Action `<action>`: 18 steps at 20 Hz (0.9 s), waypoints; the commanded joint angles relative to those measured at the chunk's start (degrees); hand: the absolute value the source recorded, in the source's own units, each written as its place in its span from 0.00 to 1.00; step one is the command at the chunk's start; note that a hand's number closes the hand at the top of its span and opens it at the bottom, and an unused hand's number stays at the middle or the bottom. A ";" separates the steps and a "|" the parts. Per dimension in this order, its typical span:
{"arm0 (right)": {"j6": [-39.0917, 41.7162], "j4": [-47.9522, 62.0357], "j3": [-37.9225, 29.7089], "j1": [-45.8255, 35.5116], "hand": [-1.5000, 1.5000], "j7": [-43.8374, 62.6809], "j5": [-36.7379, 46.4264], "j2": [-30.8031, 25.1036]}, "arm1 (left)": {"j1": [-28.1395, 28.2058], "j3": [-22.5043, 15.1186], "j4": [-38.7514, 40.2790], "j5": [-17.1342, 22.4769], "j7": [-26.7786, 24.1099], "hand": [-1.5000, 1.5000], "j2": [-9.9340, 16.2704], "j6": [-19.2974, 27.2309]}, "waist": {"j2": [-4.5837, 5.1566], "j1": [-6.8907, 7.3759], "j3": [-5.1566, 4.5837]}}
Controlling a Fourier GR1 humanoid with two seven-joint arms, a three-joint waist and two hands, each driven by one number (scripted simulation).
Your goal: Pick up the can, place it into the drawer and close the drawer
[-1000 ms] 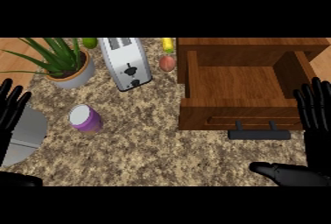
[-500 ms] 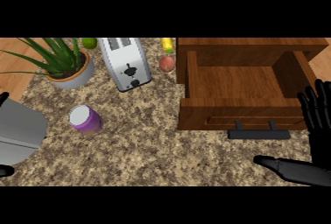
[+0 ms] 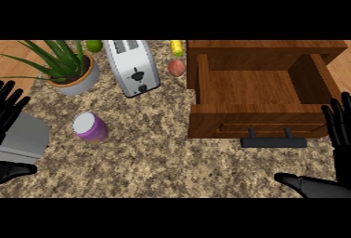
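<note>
Head view: no readable writing anywhere. Purple can (image 3: 90, 127) upright on counter (image 3: 165, 153), left of open wooden drawer (image 3: 257, 90). Left hand (image 3: 9, 109) and right hand (image 3: 339, 128), fingers straight, empty, both cut off by edges.

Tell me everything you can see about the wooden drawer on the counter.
The drawer is pulled open out of a brown wooden cabinet at the counter's right side, and nothing shows inside it. Its walls and floor look like reddish-brown wood grain. A dark bar handle on two short posts sticks out from its front panel, toward the robot. The open right hand is just right of the front panel, not touching. The can stands apart on the speckled counter to its left.
</note>
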 commanded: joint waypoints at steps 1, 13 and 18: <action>2.83 0.85 -3.65 1.77 0.00 -2.25 -3.46 -1.63 | -1.44 -4.78 0.47 -6.19 -1.59 0.00 -4.36 2.85 | 0.01 -0.14 0.01; 4.50 -0.84 -4.02 3.62 0.00 -3.04 -3.43 -0.56 | 0.90 -5.90 15.79 -17.13 -17.01 0.00 -6.95 1.12 | 0.01 -0.01 -0.01; 2.49 -3.93 -3.95 1.16 0.00 1.64 -2.60 -0.33 | -2.88 -7.43 23.08 -21.17 -20.09 0.00 -10.02 6.25 | 0.02 -0.02 -0.01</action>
